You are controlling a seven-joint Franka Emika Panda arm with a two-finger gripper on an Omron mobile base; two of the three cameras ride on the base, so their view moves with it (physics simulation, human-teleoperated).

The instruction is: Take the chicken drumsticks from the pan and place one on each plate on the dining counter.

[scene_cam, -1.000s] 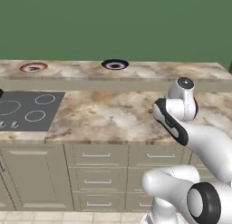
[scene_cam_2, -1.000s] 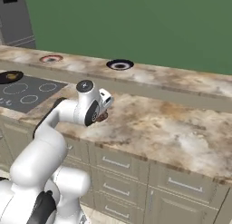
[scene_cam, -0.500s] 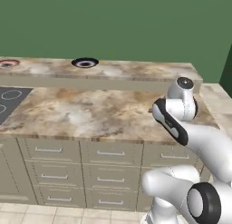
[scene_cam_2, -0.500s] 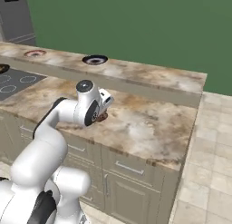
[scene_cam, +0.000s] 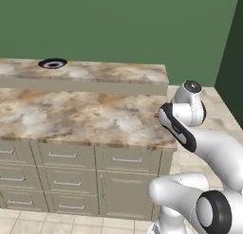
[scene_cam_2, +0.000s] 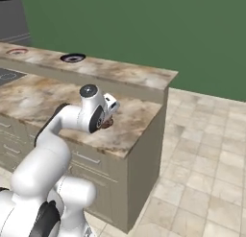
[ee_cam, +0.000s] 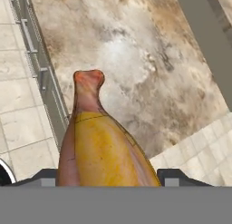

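A golden-brown chicken drumstick (ee_cam: 102,146) stands between my gripper's (ee_cam: 108,177) two finger tips, bone end pointing away, held above the marble worktop's end. In the right base view the gripper (scene_cam_2: 108,121) hangs just over the worktop, with the drumstick (scene_cam_2: 106,124) showing as a reddish-brown lump under the hand. The navy-rimmed plate (scene_cam: 52,63) (scene_cam_2: 73,58) lies on the raised dining counter (scene_cam: 114,74) (scene_cam_2: 127,77), far to my left. Beyond it, the reddish-rimmed plate (scene_cam_2: 17,51) lies on the same counter. The pan is out of view.
The lower marble worktop (scene_cam: 85,119) (scene_cam_2: 132,135) ends just right of my hand, with tiled floor (scene_cam_2: 202,159) beyond. A corner of the grey cooktop (scene_cam_2: 6,77) shows at far left. Cabinet drawers (scene_cam: 61,157) run below the worktop.
The whole scene has slid left in both base views, so the base has driven right along the counter. The gripper keeps its hold on the drumstick.
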